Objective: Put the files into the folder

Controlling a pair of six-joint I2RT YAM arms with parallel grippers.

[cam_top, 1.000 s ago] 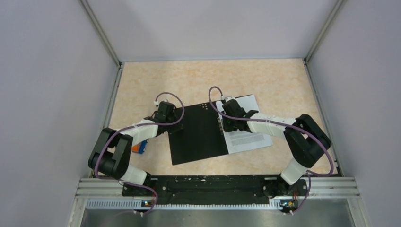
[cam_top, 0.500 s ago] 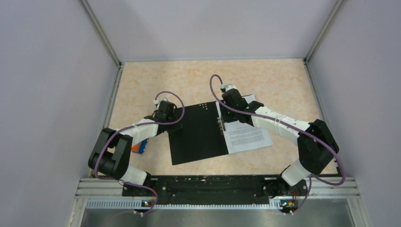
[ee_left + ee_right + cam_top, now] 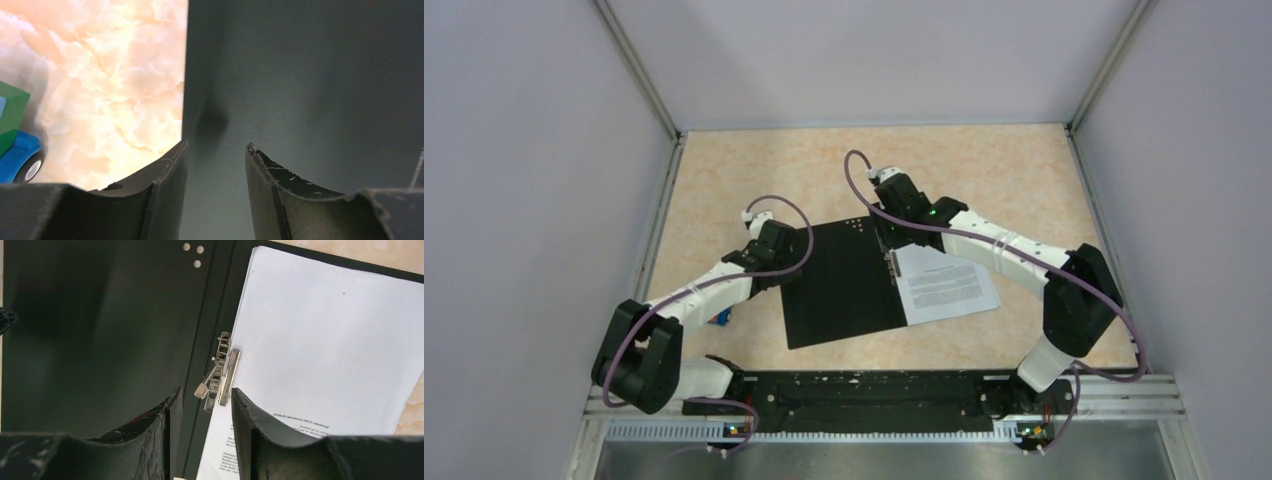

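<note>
The folder (image 3: 844,290) lies open on the table, black inside up, with a metal clip (image 3: 890,262) on its spine. The files (image 3: 949,285), white printed sheets, lie on its right half with their edge at the clip. My left gripper (image 3: 777,263) is open and empty at the folder's left edge; in the left wrist view it (image 3: 216,147) sits just over the black cover (image 3: 310,75). My right gripper (image 3: 887,238) is open and empty over the far part of the spine; its wrist view (image 3: 204,392) shows the clip (image 3: 220,377) just ahead, with the files (image 3: 325,340) to the right.
A small blue and orange toy (image 3: 717,317) lies left of the folder by my left forearm, and it shows in the left wrist view (image 3: 15,135). Metal-framed walls enclose the beige table (image 3: 984,170) on three sides.
My right gripper has moved away and left, off the files to the far end of the spine. My left arm has lowered its elbow; its gripper stays at the folder's left edge.
</note>
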